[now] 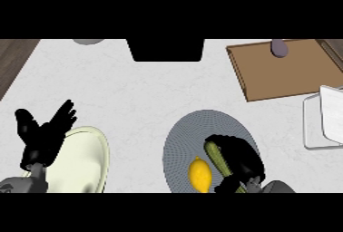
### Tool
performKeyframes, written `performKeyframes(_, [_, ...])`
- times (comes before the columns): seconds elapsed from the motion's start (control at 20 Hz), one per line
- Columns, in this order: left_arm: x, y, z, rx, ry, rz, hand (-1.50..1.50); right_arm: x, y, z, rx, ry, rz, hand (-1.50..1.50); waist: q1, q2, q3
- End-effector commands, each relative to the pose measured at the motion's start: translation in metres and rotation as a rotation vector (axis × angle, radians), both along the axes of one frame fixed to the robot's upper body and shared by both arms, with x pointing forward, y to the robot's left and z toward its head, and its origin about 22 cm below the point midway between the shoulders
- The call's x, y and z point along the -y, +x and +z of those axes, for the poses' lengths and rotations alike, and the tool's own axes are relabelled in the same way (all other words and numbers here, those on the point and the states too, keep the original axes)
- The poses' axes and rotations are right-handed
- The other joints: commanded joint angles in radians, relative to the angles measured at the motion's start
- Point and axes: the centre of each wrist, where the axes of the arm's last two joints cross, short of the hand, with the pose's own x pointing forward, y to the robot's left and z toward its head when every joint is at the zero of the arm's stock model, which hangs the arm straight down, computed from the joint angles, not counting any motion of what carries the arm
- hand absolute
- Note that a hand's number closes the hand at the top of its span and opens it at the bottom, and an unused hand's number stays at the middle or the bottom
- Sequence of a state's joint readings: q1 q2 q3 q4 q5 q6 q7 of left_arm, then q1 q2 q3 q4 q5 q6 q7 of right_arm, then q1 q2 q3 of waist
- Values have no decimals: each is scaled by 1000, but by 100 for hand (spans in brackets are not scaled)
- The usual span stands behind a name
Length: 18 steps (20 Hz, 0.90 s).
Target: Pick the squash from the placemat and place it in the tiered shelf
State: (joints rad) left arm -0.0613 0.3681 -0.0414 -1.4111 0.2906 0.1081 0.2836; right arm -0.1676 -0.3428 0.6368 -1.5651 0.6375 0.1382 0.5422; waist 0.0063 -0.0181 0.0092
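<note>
A steep downward look at a pale marbled counter (134, 90). Near the right, a round grey placemat (184, 136) lies flat. On it sits a long green squash (216, 154), running from its far end back toward the near edge, with a yellow lemon (200, 174) just beside it on the left. The right hand (236, 156) comes in from the near edge and lies over the squash — its black fingers curl round the right side and hide much of the vegetable. The squash appears to be on the mat; whether it is lifted at all cannot be told.

At the near left, the left hand (43, 133) rests with fingers spread and pointing up, over the left edge of a pale cream plate (84, 158).

At the far right lies a flat brown wooden board with a small grey-purple object (279, 47) on its far part — what it is cannot be told. Just near the board, at the right edge, is a white rack-like object (325, 120).
</note>
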Motion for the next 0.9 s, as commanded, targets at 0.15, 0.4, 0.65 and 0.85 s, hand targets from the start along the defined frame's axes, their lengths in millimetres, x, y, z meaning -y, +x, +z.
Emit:
performKeyframes(0.15, [5, -7, -19, -66, -55, -8, 0, -15, -21, -16, -21, 90, 79, 150, -7, 18, -9])
performKeyframes(0.4, [16, 4, -10, -64, -44, 8, 0, 28, -23, -7, 52, 124, -61, 150, -20, 17, -9])
performKeyframes(0.65, [-2, -34, -33, -97, -54, 29, 0, 97, -39, 22, 95, 105, -328, 150, -39, 10, -10])
performKeyframes(0.85, [-10, -25, -30, -95, -56, 66, 0, 98, -63, 68, 292, 222, -347, 150, -57, 9, -11])
